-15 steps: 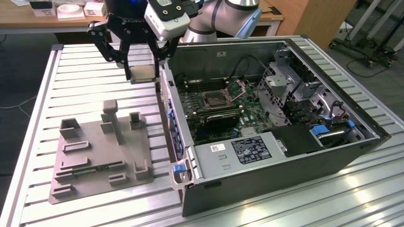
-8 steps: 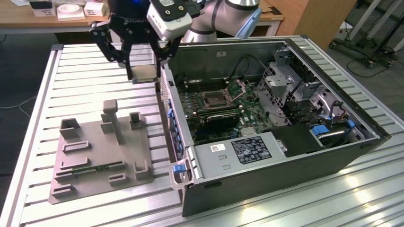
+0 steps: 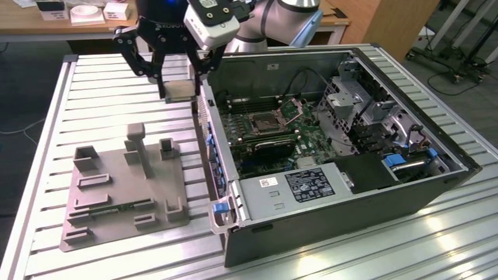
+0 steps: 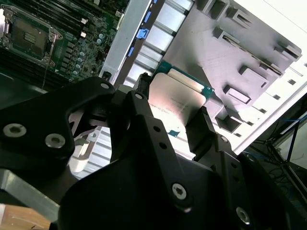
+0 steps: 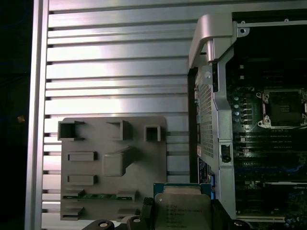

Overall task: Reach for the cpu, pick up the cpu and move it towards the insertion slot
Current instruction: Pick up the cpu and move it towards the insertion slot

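The cpu [image 4: 178, 98] is held in the claw [image 4: 168, 112], whose black fingers [image 4: 201, 132] are closed on opposite edges of the chip, as both wrist views show. The silvery top plate and its thin rim are seen in the first wrist view [image 5: 182, 206], level between the fingers. In the exterior view the cpu [image 3: 179, 90] is carried clear of the bench [image 3: 101, 87], just outside the wall of the open computer case [image 3: 342, 192] on the exterior view's left.

The grey plastic tray [image 3: 116, 175] lies on the bench nearer the camera, well apart from the claw [image 3: 181, 87], and a memory stick [image 5: 98, 195] is left in one of its recesses.

The pick-up is judged done and the carry toward the case is under way. For this step to go well, the chip should be kept flat and the grip steady, since only thin edges are held and a tilt could let it slip. The case wall should be cleared with height to spare before any lateral move is made across it.

Farther in, the insertion slot [image 3: 265, 121] is seen on the green motherboard [image 3: 265, 146], its hinged metal plate [image 3: 297, 108] raised. The approach is best brought squarely over the socket, away from that raised plate and the cables nearby.
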Tool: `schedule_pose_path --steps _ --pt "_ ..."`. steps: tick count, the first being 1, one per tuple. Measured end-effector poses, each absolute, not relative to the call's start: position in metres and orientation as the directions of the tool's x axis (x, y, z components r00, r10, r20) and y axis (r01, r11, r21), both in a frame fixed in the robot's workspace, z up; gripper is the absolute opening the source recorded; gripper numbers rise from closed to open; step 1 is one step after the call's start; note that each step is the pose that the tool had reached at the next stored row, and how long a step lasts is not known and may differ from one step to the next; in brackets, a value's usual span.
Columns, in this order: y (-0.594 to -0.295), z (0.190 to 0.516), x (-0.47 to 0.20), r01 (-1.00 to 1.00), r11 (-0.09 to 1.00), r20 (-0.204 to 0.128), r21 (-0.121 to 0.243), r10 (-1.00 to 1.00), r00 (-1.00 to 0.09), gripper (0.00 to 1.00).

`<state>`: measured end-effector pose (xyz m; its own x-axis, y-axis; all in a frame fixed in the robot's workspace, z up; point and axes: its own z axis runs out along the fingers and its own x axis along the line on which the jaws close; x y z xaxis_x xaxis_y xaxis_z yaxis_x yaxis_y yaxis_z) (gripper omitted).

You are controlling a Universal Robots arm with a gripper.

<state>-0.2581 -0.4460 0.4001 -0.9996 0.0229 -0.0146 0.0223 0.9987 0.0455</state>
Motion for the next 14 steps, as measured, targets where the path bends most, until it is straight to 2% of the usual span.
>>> schedule_pose_path --steps 14 --pt "-0.4460 0.3998 -0.2525 0.022 0.999 -0.015 0.046 0.023 -1.000 0.54"
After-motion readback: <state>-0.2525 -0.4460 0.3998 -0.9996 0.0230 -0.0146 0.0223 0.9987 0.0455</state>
